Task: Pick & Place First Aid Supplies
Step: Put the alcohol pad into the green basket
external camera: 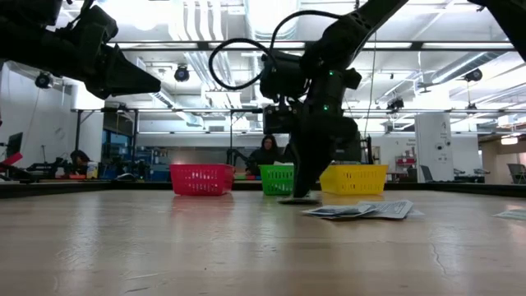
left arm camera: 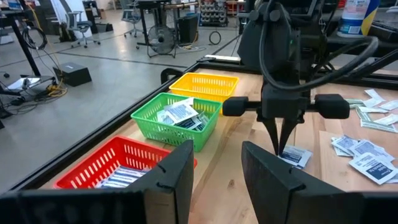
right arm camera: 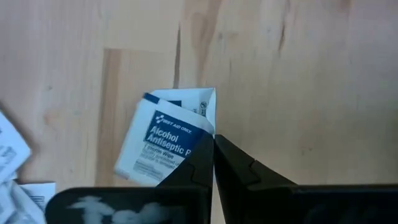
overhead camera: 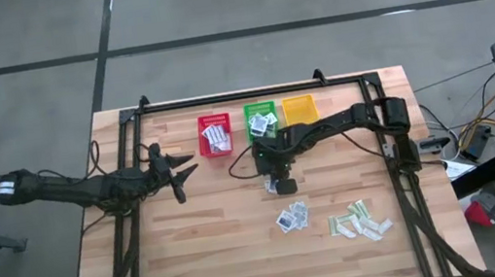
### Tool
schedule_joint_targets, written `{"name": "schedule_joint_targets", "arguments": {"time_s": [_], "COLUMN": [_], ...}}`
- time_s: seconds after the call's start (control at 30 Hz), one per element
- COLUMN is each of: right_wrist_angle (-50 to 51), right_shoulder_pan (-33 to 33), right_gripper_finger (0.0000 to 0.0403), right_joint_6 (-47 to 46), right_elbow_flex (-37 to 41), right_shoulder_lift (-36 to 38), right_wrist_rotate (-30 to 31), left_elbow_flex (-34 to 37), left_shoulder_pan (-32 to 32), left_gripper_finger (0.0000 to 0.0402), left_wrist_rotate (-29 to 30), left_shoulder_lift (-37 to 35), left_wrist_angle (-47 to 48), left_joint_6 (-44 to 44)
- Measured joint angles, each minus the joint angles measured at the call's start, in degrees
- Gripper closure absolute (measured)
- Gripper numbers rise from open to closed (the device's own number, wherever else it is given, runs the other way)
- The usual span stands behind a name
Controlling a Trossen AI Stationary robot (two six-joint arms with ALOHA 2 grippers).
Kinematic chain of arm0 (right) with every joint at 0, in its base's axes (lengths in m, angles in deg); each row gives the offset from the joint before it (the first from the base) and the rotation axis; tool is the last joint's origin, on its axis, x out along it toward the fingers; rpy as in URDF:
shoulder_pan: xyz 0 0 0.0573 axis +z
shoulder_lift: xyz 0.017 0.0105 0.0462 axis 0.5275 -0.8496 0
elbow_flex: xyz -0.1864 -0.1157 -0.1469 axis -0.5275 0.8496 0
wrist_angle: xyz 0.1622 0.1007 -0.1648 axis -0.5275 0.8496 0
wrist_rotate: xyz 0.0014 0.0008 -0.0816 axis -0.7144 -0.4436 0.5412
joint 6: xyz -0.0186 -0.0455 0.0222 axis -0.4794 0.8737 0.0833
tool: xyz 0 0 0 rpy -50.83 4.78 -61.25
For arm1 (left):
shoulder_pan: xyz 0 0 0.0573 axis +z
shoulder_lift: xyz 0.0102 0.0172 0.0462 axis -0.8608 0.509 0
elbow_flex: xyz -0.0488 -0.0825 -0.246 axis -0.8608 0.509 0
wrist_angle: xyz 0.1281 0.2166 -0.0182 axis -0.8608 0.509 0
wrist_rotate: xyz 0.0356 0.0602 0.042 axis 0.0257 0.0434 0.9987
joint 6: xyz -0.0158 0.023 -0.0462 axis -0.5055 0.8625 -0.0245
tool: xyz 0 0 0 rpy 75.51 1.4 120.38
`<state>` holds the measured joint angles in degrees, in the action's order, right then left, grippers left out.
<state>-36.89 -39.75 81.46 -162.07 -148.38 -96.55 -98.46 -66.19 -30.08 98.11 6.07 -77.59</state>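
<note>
The high view looks straight down from well above, taking in the whole wooden table (overhead camera: 196, 254) and the floor around it. The low view sits at tabletop height, facing level across the boards toward the workshop behind. The left wrist view looks obliquely along the table from a little above it. The right wrist view points straight down, very close to the wood. The red basket (overhead camera: 216, 135), green basket (overhead camera: 261, 119) and yellow basket (overhead camera: 299, 109) appear in the high, low and left wrist views.
</note>
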Motion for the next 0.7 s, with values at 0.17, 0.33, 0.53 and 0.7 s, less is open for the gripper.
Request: {"name": "schedule_joint_targets", "arguments": {"time_s": [0.17, 0.33, 0.53, 0.7], "right_wrist_angle": [-0.19, -0.21, -0.23, -0.24], "right_shoulder_pan": [-0.01, 0.03, 0.03, 0.03], "right_gripper_finger": [0.0394, 0.0394, 0.0394, 0.0392], "right_joint_6": [1.76, 2.91, 3.71, 3.72], "right_elbow_flex": [-0.04, -0.19, -1.07, -1.26], "right_shoulder_lift": [-0.48, -0.32, -0.30, -0.28], "right_wrist_rotate": [-0.01, 0.00, -0.21, -2.25], "left_elbow_flex": [0.00, 0.00, 0.00, 0.29], "left_shoulder_pan": [0.00, 0.00, 0.02, 0.00], "left_gripper_finger": [0.0268, 0.0268, 0.0268, 0.0268], "left_wrist_rotate": [0.01, 0.01, 0.01, 0.02], "left_shoulder_lift": [0.00, 0.02, 0.02, 0.02], "left_wrist_angle": [-0.02, -0.02, 0.01, -0.01], "left_joint_6": [-0.04, -0.06, -0.10, -0.17]}}
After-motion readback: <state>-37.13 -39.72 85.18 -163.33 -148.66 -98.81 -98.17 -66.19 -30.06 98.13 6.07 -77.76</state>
